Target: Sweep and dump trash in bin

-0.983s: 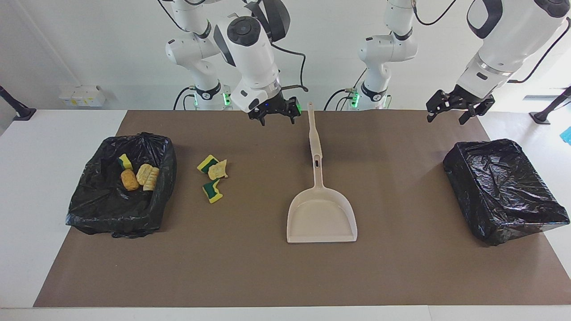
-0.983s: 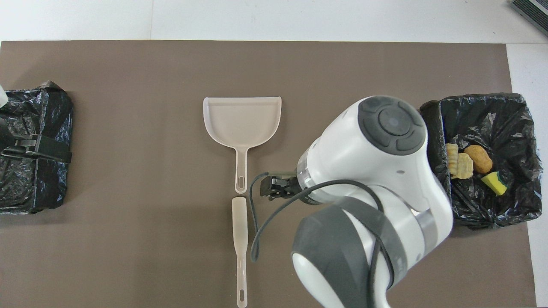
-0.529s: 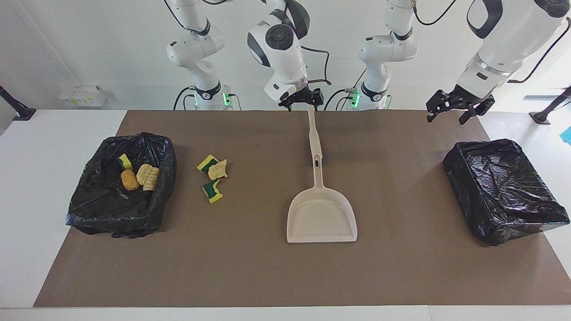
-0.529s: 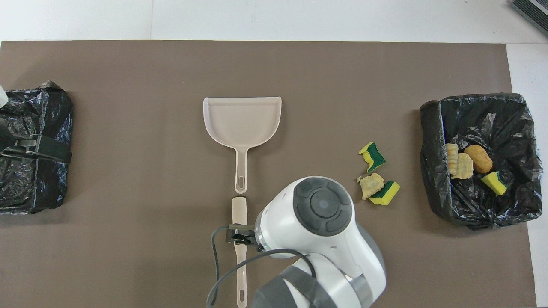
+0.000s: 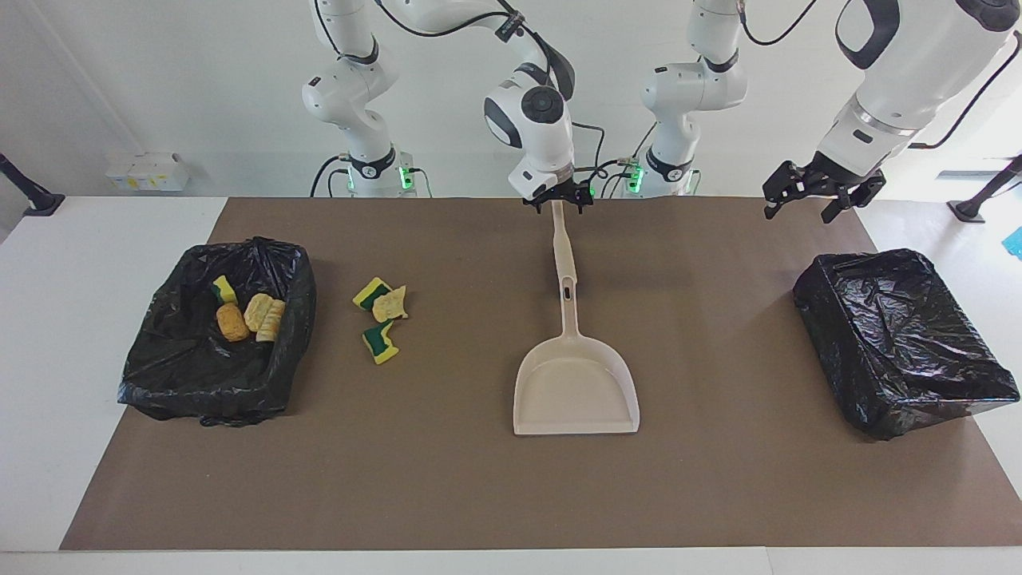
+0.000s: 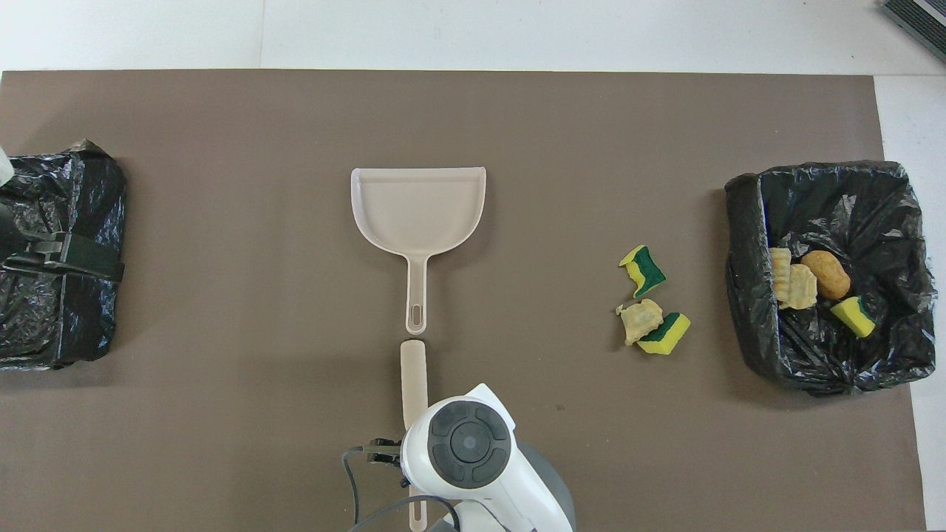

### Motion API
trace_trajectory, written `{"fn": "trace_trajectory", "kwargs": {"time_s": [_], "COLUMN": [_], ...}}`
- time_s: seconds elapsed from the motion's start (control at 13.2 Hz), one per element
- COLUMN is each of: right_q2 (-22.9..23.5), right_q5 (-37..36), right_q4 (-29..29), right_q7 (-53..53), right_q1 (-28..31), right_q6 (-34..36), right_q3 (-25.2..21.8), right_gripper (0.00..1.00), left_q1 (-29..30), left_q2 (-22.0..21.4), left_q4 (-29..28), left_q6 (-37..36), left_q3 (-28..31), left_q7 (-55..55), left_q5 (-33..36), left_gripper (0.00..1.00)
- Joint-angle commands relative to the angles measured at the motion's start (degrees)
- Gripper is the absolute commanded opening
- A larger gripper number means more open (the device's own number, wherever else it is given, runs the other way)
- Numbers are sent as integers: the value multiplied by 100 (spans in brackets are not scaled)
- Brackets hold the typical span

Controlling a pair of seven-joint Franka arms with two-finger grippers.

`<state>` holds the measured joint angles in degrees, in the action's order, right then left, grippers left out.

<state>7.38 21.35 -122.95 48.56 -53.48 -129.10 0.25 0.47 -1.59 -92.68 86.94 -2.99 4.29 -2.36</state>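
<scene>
Three scraps of trash [image 5: 382,316] [image 6: 650,303] lie on the brown mat beside the open black-lined bin [image 5: 160,383] [image 6: 746,222] at the right arm's end. More scraps [image 5: 247,313] [image 6: 809,279] lie inside that bin. A beige dustpan [image 5: 576,387] [image 6: 418,203] lies mid-mat, its handle pointing at the robots. In line with it lies a slim beige sweeper [image 5: 560,243] [image 6: 413,373]. My right gripper [image 5: 557,203] is low above the sweeper's robot-side end, open. My left gripper [image 5: 801,209] [image 6: 52,255] waits open in the air.
A second box wrapped in black plastic [image 5: 902,343] [image 6: 59,310] sits at the left arm's end, below the left gripper. The mat's edge [image 5: 479,547] runs along the table side farthest from the robots.
The right gripper swung from over the mat toward the trash across to the sweeper's robot-side end and came down toward it. The scraps show again from overhead. The left arm stayed still.
</scene>
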Motion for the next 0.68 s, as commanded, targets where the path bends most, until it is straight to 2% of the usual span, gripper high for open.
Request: {"fn": "trace_trajectory", "kwargs": {"time_s": [0.0, 0.15, 0.23, 0.38, 0.53, 0.6], "right_q2": [-35, -70, -53, -44, -35, -44], "right_q5": [115, 115, 115, 107, 107, 107], "right_q4": [-158, -282, -274, -238, -230, -212], "right_q7": [84, 40, 13, 13, -4, 30], "right_q1": [-110, -92, -75, -75, -75, -83], "right_q6": [-63, -27, -36, -45, -27, -10], "right_q3": [-25, -25, -25, -25, -25, -25], "right_gripper": [100, 89, 79, 33, 6, 0], "left_q1": [15, 15, 15, 15, 15, 15], "left_q2": [-123, -123, -123, -123, -123, -123], "left_q4": [-127, -127, -127, -127, -127, -127], "left_q6": [87, 87, 87, 87, 87, 87], "left_q3": [0, 0, 0, -9, 0, 0], "left_q7": [55, 55, 55, 55, 55, 55], "left_q5": [95, 95, 95, 95, 95, 95], "left_gripper": [100, 100, 100, 100, 100, 100]}}
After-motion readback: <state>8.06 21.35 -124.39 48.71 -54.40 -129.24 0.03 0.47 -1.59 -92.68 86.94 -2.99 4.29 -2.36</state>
